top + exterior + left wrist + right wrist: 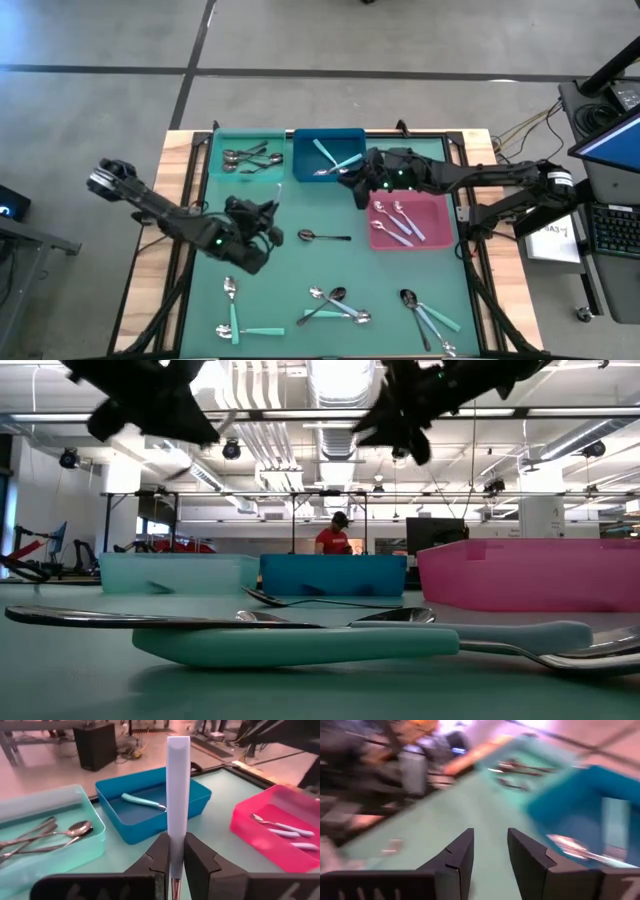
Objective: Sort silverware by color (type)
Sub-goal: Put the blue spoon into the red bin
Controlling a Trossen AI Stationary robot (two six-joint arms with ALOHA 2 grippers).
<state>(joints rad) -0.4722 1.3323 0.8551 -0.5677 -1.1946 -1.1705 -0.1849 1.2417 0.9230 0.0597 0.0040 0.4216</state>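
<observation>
Here the left gripper [178, 865] clamps a white-handled spoon [178, 795] upright (bowl hidden below), while the right gripper [490, 852], fingers parted and empty, hangs beside the blue bin [328, 155].

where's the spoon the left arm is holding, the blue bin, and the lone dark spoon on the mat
held spoon [178, 795], left wrist view, middle of its pale handle standing up between the fingers
blue bin [303, 137], high view, its far left rim
lone dark spoon [308, 236], high view, its bowl
</observation>
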